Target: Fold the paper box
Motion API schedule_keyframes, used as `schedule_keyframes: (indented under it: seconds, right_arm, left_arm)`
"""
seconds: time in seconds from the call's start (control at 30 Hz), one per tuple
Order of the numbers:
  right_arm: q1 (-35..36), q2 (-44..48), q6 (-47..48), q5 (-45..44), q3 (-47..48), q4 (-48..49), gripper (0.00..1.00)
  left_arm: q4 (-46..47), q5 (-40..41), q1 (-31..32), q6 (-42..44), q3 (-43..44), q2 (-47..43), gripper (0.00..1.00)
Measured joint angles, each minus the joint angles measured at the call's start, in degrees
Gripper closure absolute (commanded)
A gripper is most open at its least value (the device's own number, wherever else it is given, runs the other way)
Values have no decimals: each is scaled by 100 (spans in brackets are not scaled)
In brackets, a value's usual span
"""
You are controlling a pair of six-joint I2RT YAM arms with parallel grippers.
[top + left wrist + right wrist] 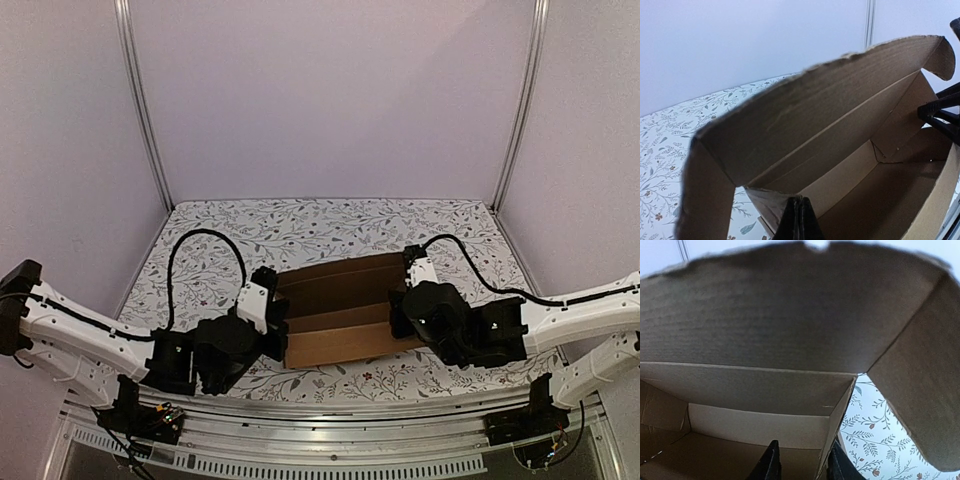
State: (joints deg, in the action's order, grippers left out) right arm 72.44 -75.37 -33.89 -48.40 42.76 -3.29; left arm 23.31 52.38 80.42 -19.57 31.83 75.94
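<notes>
Starting at the left, the left gripper (800,222) has its fingers pressed fully together, high at the left end of the paper box (340,330). Its wrist view does not show whether any cardboard is nipped between the tips.

The box is held up mid-table above the floral cover (220,230), between the 2 arms. Its long axis runs left to right, so each short end faces 1 gripper. The tray is partly formed. The floor lies flat, and the lid panel (815,115) rises from the far long side and leans back over the interior.

At the right end, the right gripper (803,452) has its jaws partly apart, straddling the right end wall (840,410). 1 finger is inside the tray and 1 is outside. The wall sits close to the outer finger, with a clear gap to the inner one, so nothing appears clamped.

Assessment: both grippers are at the box, 1 per end, and neither is nearer. The unfinished work, the lid panel, lies beyond and above both sets of fingers, on the far side of the long axis. The right gripper, with nothing in its jaws, looks the freer to reach it. A pull at 1 end only risks slewing the box about a vertical axis.
</notes>
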Motion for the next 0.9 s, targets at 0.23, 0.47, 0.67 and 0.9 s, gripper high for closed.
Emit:
schedule_keyframes:
  seconds: [0.23,0.47,0.67,0.9]
  right_arm:
    - [83,619,-15,321,-201,-280,57]
    - [160,1799,-90,723,-396,-1047,53]
    - [168,2444,98,841,-214,-1860,52]
    - [-57,2319,774,1001,782,-2223,54]
  left_arm:
    - [55,-28,42,-4,26,87,100]
    - [240,-96,122,4,199,407,100]
    - [361,50,254,201,437,789,100]
    - [415,317,503,597,809,1307,100]
